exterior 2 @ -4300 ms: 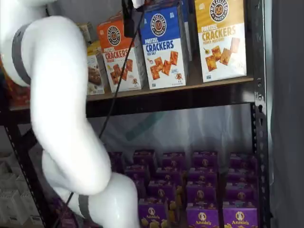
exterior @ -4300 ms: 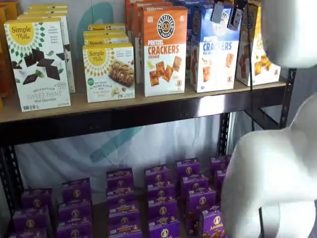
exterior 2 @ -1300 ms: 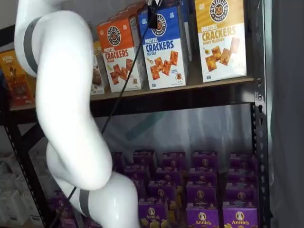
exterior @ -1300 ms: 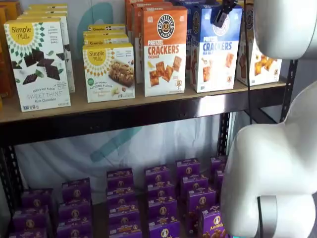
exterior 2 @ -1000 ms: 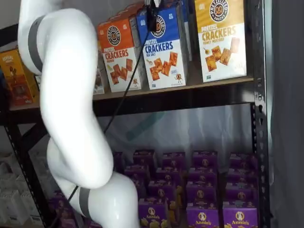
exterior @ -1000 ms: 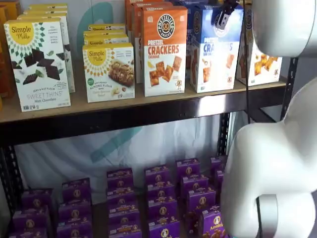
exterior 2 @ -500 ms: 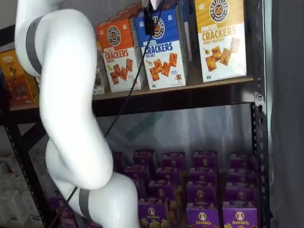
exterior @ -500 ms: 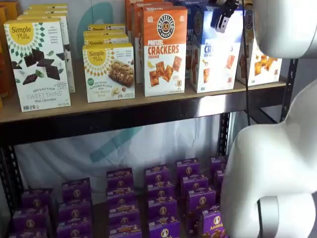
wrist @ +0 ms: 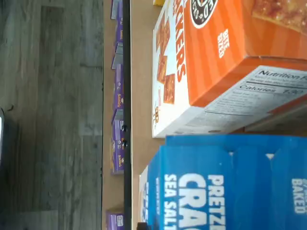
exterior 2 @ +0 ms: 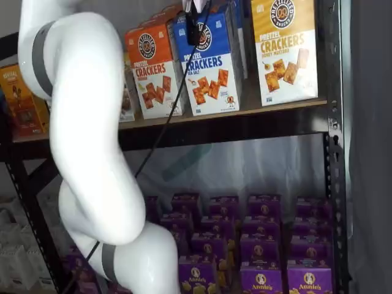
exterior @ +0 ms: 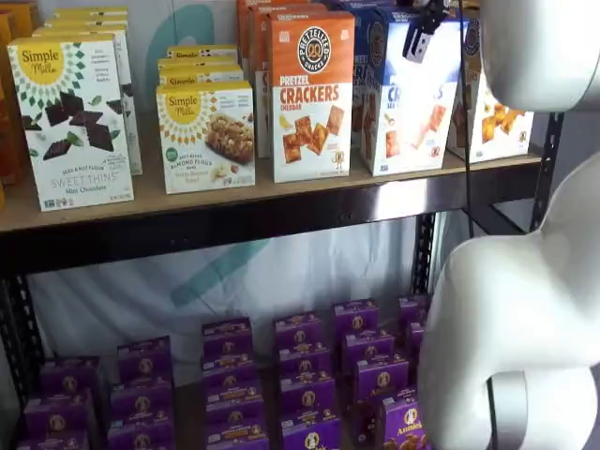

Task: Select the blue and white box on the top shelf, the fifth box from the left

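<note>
The blue and white box stands on the top shelf between an orange cheddar box and a yellow-topped box. It leans forward, out of its row, in both shelf views. My gripper hangs from above with its black fingers closed on the box's blue top edge, one finger across its front face; it also shows in a shelf view. The wrist view shows the blue top close up beside the orange box. More boxes stand behind the blue one.
Simple Mills boxes stand further left on the shelf. Several small purple boxes fill the lower level. My white arm crosses in front of the shelf's left part. A black upright bounds the right end.
The blue and white box has tipped forward at its top with the gripper's fingers on it. The gripper has come slightly out from the shelf.
</note>
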